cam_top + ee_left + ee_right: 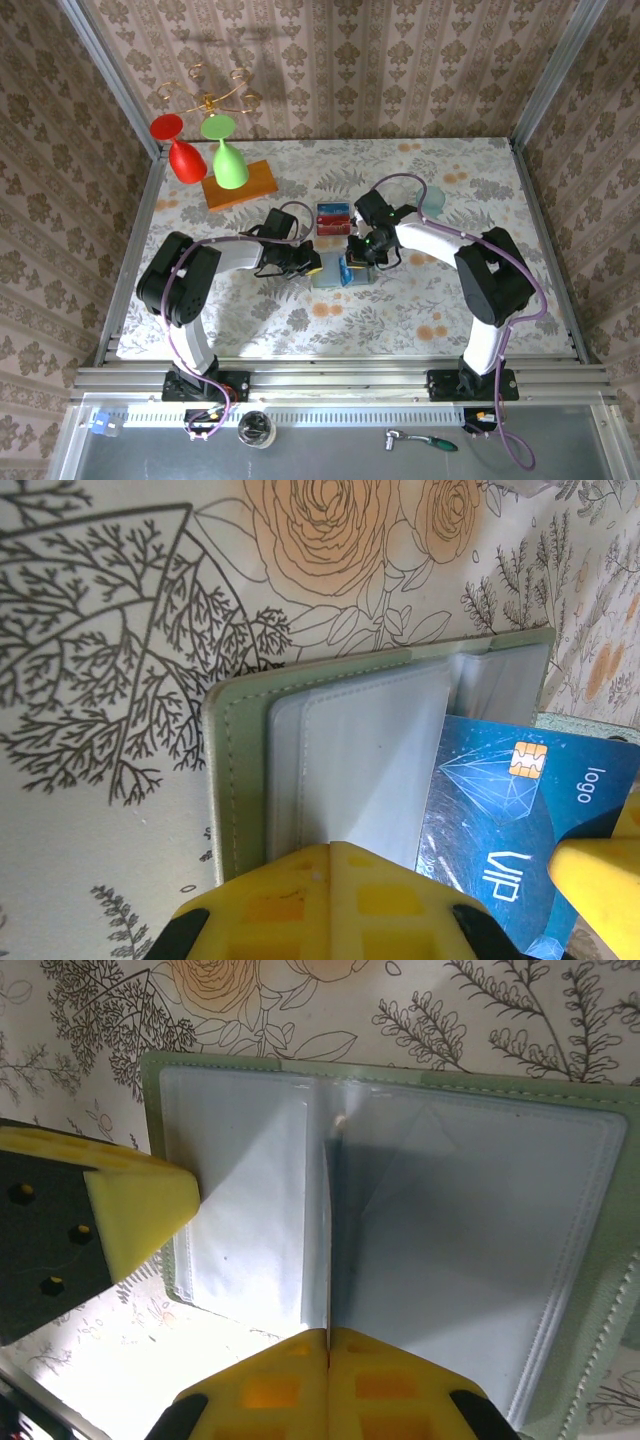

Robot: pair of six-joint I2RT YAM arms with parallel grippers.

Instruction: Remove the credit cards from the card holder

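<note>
The pale green card holder (326,276) lies open on the floral cloth, its clear pockets facing up (350,760) (480,1260). My right gripper (362,254) (329,1332) is shut on a blue card (349,272) with a chip and "VIP" print (500,800). The right wrist view shows that card edge-on (329,1240) over the holder's fold. My left gripper (308,265) (333,848) is shut, its tips pressed on the holder's left pocket. Two more cards (332,218), red and blue, lie on the cloth just behind the holder.
An orange wooden block (240,186) at the back left carries an upturned red goblet (183,158) and a green one (230,160). A translucent teal cup (432,197) stands at the back right. Metal rails edge the table.
</note>
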